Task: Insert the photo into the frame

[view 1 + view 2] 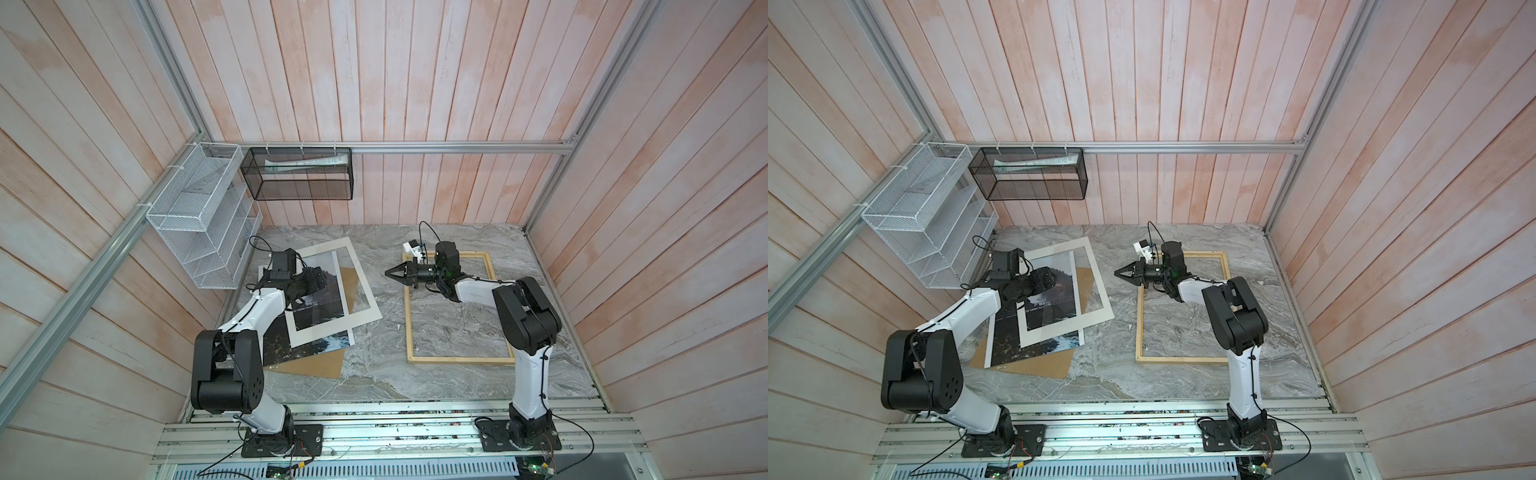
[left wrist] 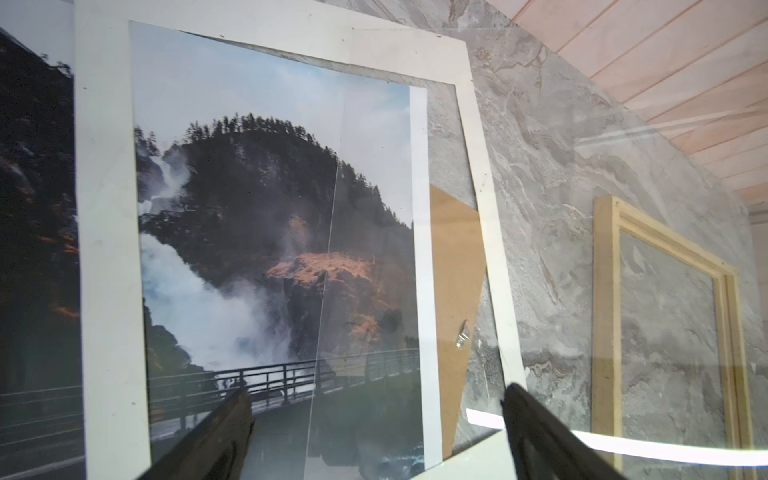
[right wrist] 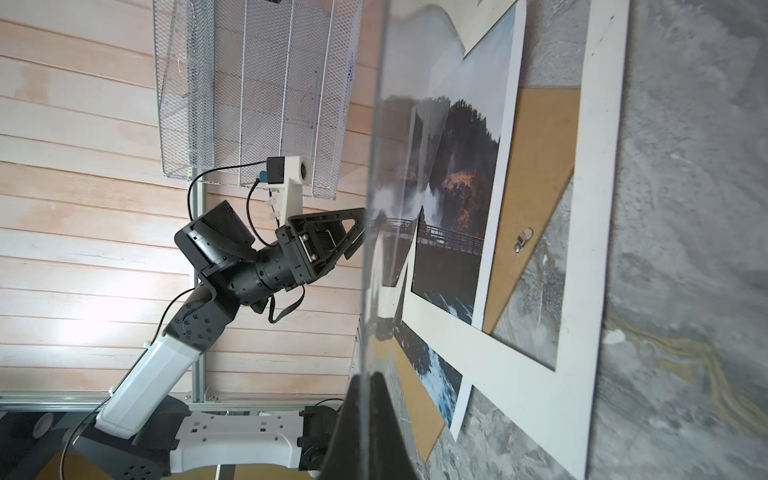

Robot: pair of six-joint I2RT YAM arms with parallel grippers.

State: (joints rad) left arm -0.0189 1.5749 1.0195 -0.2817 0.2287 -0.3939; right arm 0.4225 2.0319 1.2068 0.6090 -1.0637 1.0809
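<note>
Lying under white mat (image 2: pixel 108 249), photo (image 2: pixel 249 208) beneath wide-apart left fingers (image 2: pixel 208 436), right fingers (image 3: pixel 345 436) clamped on clear pane (image 3: pixel 374 166)

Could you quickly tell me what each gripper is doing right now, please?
Left gripper: open, holding nothing.
Right gripper: closed on the clear sheet.

The photo (image 2: pixel 249 187) is showing as thin paper with a soft gloss, the mat (image 1: pixel 332 326) over it as matt white card and the backing board (image 1: pixel 316 365) as dull brown fibreboard, while the frame (image 1: pixel 457 358) on the right is looking like pale, unvarnished wood. The bench (image 1: pixel 415 386) is reading as smooth grey marbled stone, and the clear pane (image 3: pixel 374 166) in the matt black plastic right claw (image 1: pixel 390 274) is throwing glossy reflections.
</note>
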